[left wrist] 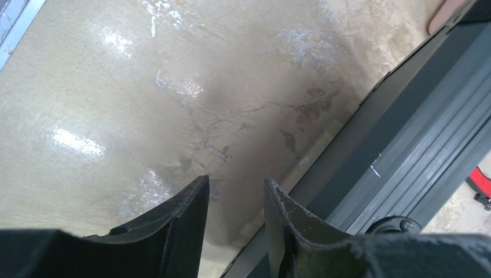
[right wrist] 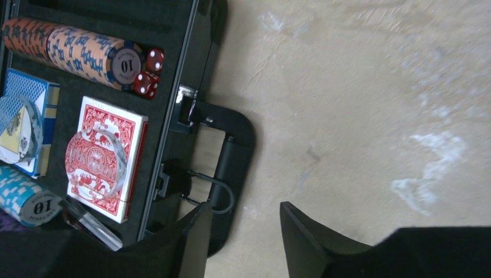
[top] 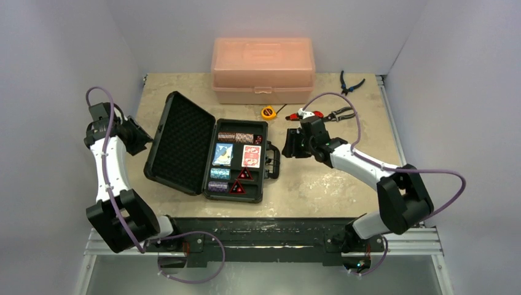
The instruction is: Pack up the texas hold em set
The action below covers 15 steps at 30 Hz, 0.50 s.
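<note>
The black case [top: 184, 142] lies open on the table, its foam-lined lid tilted up to the left. Its tray holds chip stacks [top: 235, 137], a blue deck [top: 222, 154], a red deck [top: 251, 156], black-red triangles [top: 241, 180] and red dice [right wrist: 149, 70]. The handle [right wrist: 231, 152] faces right. My right gripper [right wrist: 245, 213] is open and empty, just right of the handle [top: 273, 161]; it shows in the top view [top: 293, 145]. My left gripper [left wrist: 236, 191] is partly closed and empty, raised beside the outer edge of the lid [left wrist: 405, 133]; it shows in the top view [top: 140, 139].
A translucent orange box [top: 263, 69] stands at the back. A yellow tape measure [top: 268, 112], red-handled pliers [top: 313, 114] and black pliers [top: 348, 82] lie on the table behind my right gripper. Grey walls close in left, right and back.
</note>
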Each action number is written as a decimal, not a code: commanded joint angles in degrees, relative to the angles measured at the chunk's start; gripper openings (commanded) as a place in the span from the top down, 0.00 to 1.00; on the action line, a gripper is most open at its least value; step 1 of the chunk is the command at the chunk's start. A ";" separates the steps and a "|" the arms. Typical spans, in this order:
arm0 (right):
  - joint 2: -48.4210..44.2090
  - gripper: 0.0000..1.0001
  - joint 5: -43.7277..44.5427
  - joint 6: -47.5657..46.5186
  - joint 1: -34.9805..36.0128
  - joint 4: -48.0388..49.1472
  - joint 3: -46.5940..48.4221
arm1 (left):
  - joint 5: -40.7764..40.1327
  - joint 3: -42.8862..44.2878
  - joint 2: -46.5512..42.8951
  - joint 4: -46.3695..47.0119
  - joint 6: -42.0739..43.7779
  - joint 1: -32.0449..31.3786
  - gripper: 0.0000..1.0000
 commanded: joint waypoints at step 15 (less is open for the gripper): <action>-0.67 0.93 -24.69 -3.81 2.58 8.42 3.32 | 1.18 -0.45 -4.53 -0.33 3.40 -7.66 0.60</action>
